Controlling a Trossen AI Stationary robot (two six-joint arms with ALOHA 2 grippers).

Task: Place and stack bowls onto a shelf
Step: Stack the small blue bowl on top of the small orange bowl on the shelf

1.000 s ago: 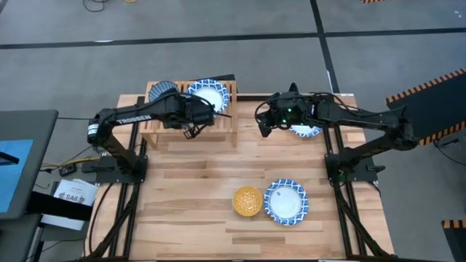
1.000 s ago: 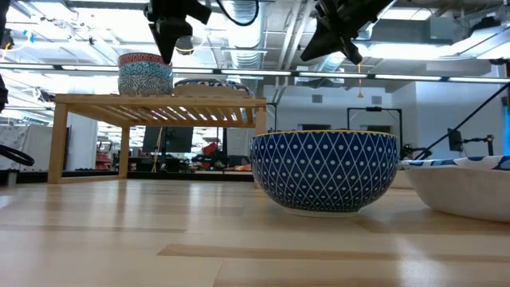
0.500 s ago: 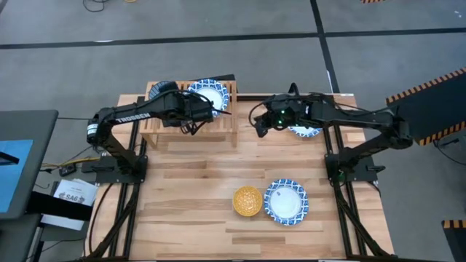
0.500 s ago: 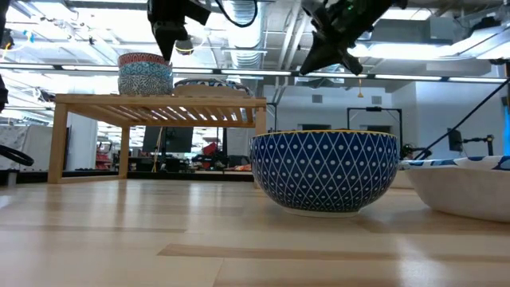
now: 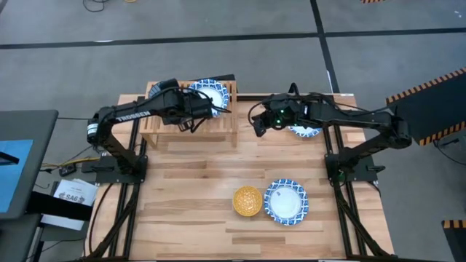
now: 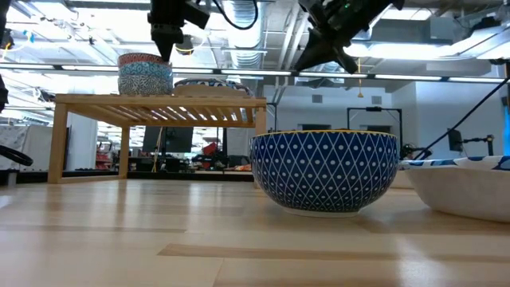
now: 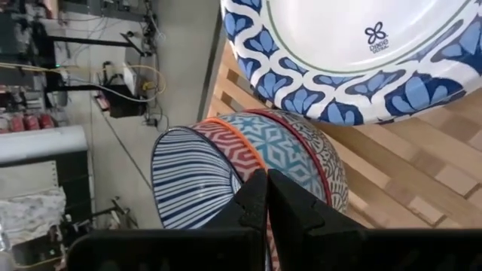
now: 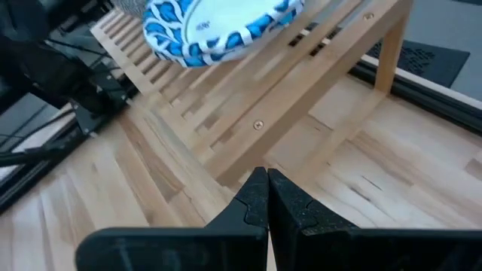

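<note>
Tabletop (image 5: pixel 189 218): 3 bowls; shelf (image 5: pixel 222 127): 4; both end effectors closed, empty.

Grey floor (image 5: pixel 218 44) crossed by dark seam lines surrounds the butcher-block desk (image 5: pixel 189 218). Beyond the desk: exposed ceiling ducts (image 6: pixel 263 32), bright strip lights (image 6: pixel 446 52), cluttered workstations (image 6: pixel 191 155).

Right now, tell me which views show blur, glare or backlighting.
Right wrist view: the blue-and-white bowl and the shelf slats are smeared by motion blur. Low view: bright ceiling lights backlight both grippers into silhouettes; the near blue patterned bowl is sharp. Left wrist view: the stacked small bowls look crisp.
</note>
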